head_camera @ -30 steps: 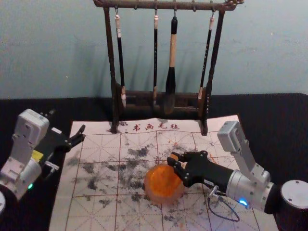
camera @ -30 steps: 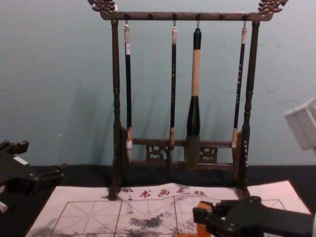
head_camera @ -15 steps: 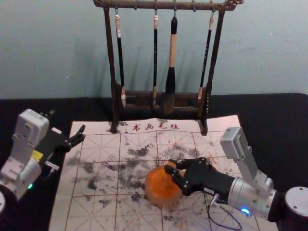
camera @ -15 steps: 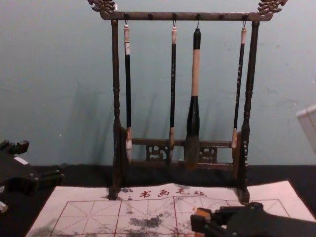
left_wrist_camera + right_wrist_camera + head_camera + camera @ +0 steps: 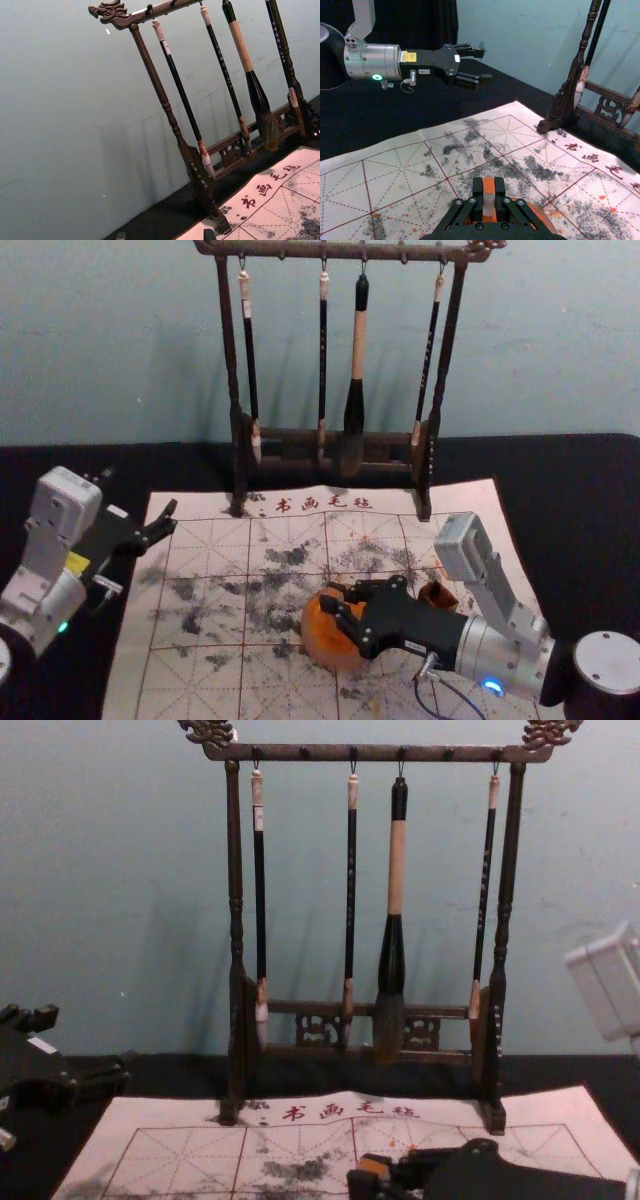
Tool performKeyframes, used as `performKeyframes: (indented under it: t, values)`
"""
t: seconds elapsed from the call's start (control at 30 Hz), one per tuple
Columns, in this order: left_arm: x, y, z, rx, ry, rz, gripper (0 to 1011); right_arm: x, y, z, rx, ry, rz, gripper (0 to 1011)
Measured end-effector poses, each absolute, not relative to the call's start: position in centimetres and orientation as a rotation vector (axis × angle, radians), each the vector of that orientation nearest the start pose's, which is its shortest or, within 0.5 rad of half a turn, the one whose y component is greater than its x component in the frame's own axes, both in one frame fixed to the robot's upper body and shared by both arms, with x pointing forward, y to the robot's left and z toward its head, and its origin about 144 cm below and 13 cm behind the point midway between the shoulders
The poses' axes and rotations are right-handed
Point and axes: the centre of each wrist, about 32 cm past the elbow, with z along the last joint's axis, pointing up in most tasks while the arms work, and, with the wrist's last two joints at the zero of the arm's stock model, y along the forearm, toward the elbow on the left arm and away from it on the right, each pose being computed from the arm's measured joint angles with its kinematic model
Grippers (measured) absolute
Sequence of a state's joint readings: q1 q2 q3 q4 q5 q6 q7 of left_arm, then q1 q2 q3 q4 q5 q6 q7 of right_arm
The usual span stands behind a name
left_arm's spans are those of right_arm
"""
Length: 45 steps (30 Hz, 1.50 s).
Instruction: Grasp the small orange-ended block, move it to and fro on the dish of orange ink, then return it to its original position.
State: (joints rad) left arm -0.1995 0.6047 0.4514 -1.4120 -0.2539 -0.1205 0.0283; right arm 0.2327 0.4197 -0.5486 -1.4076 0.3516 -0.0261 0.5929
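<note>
My right gripper (image 5: 334, 596) is over the dish of orange ink (image 5: 326, 642), which it partly covers. In the right wrist view, the same gripper (image 5: 489, 196) is shut on the small block (image 5: 489, 186), held upright with an orange top and a pale middle; orange of the dish (image 5: 541, 218) shows behind and below. Whether the block's lower end touches the ink is hidden. The block's orange end (image 5: 375, 1166) also appears in the chest view. My left gripper (image 5: 160, 521) stays parked and open at the mat's left edge; its fingertips (image 5: 121, 235) stand apart in its wrist view.
A small brown container (image 5: 437, 596) sits just behind my right gripper's body. The brush stand (image 5: 240, 455) with several hanging brushes rises at the mat's back edge. The ink-stained white mat (image 5: 200, 680) lies under the dish.
My right gripper has shifted left with the block, farther over the dish, uncovering the brown container behind it. My left arm has stayed still.
</note>
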Motion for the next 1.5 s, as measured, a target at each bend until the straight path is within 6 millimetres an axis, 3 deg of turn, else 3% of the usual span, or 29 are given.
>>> performKeyframes:
  t: [0.3, 0.57, 1.13, 1.5]
  values:
    - [48.9, 31.0, 114.0, 0.304, -0.285, 1.248, 1001, 49.3, -21.7, 112.9, -0.168, -0.016, -0.574, 80]
    - [48.9, 31.0, 114.0, 0.304, -0.285, 1.248, 1002, 49.1, -23.1, 113.9, -0.151, -0.076, -0.64, 80]
    - [48.9, 31.0, 114.0, 0.305, -0.285, 1.248, 1001, 45.9, -27.4, 115.1, -0.144, -0.127, -0.79, 79]
    - [48.9, 31.0, 114.0, 0.304, -0.285, 1.248, 1001, 44.7, -28.5, 114.7, -0.159, -0.122, -0.828, 80]
